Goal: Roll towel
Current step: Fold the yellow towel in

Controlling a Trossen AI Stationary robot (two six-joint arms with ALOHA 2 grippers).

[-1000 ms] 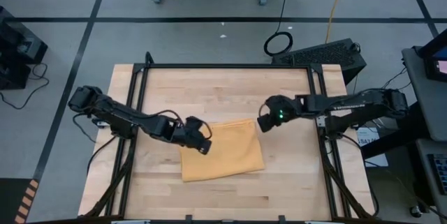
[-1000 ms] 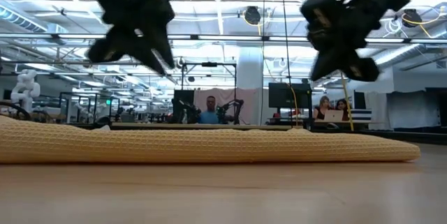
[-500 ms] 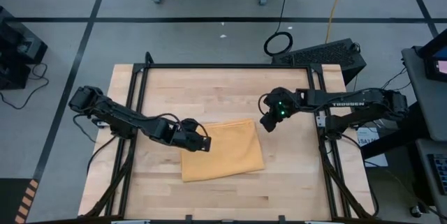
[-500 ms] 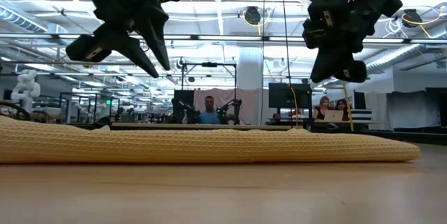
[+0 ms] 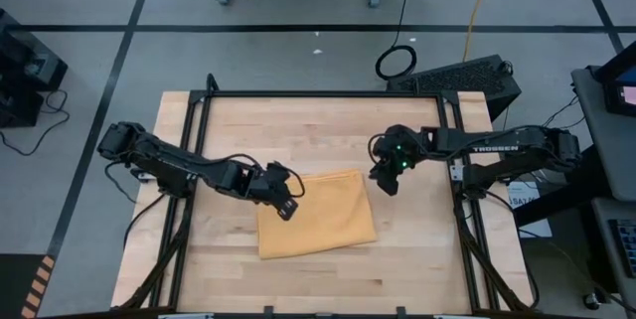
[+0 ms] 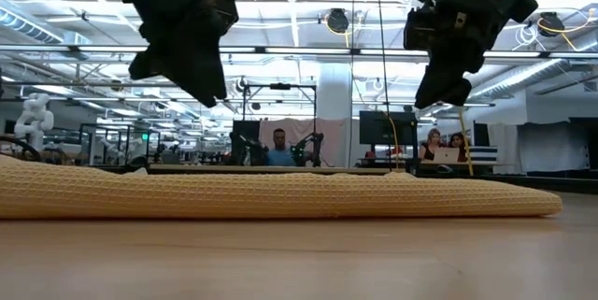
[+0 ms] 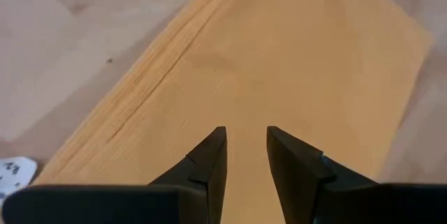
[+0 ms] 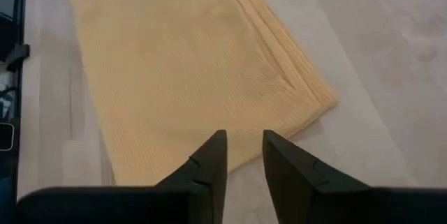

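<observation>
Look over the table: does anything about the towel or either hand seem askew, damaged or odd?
Nothing stands out. The towel lies folded flat on the table, sitting slightly skewed to its edges, with no damage visible. The left hand and right hand hover above its two far corners, fingers slightly apart, holding nothing.

Two black arms are seen, built from thick round joints and long bars. White letters are printed along the right arm [image 5: 497,147], and a small green light glows near its wrist. Each gripper ends in two black pointed fingers [image 7: 209,165].
</observation>
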